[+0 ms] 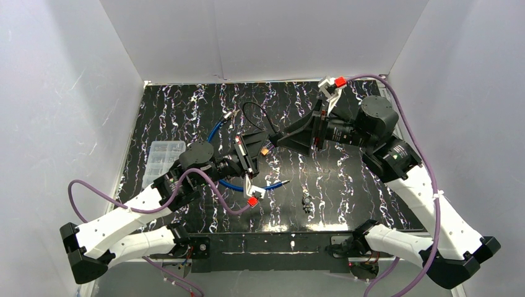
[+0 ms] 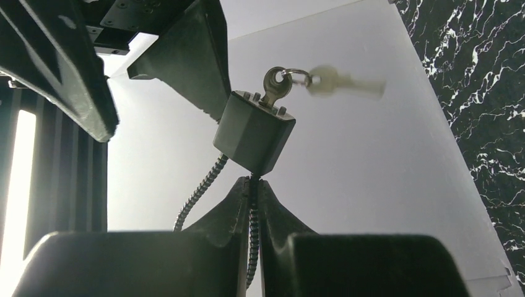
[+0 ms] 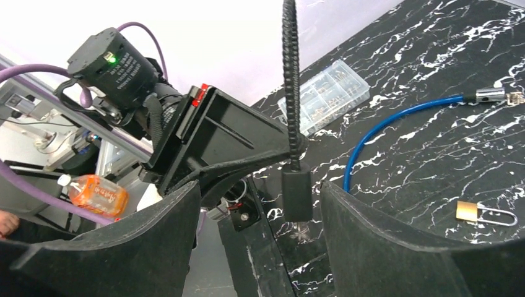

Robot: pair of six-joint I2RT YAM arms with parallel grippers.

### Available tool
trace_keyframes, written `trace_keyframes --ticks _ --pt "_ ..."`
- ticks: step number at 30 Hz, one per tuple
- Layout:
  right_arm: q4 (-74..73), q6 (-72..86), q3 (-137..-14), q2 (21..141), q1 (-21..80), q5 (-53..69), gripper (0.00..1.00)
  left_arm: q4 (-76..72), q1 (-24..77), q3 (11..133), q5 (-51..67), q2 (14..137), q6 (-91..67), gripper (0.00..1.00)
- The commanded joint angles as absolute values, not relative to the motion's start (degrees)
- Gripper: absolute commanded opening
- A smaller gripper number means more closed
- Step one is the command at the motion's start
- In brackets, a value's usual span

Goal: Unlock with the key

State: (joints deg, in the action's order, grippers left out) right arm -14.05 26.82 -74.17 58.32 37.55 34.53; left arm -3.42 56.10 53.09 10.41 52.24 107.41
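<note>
Key (image 2: pixel 275 86) in lock (image 2: pixel 254 133) (left wrist); right wrist perhaps hides it.

Nothing readable anywhere. White print on black motor housing (image 3: pixel 114 68) of left arm: too small. Label on orange bottle (image 3: pixel 96 195) beyond worktop edge: lettering blurred. Sticker on right arm's motor (image 1: pixel 396 156): illegible. Key (image 2: pixel 275 83), lock (image 2: pixel 254 133), brass padlock (image 3: pixel 470 211): no stamp legible.

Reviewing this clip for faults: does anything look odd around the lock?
The spare key on the ring is blurred, apparently swinging loose beside the key seated in the lock body, whose cable the left pincer pinches.
</note>
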Motion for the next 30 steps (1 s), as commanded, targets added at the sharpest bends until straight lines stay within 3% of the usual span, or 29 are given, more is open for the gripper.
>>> trace_keyframes --ticks 1,6,11,25,30 --pt "-14.09 24.16 -73.76 56.88 37.31 31.77 0.77 -6.24 56.23 53.1 9.92 50.55 108.29 0.0" --pt "-13.01 24.36 -74.13 58.4 37.23 32.56 0.74 -6.34 56.27 53.09 9.45 50.32 107.97 0.0" --pt "-12.38 24.27 -74.44 60.06 37.36 34.38 0.63 -6.35 56.27 53.26 8.88 50.39 107.58 0.0" --pt "-11.91 22.88 -73.92 60.93 38.7 32.21 0.48 -5.68 56.39 55.26 7.01 51.53 106.57 0.0" --pt "-11.64 22.59 -74.64 62.07 39.87 30.21 0.27 -5.63 56.45 55.42 6.77 51.68 106.32 0.0"
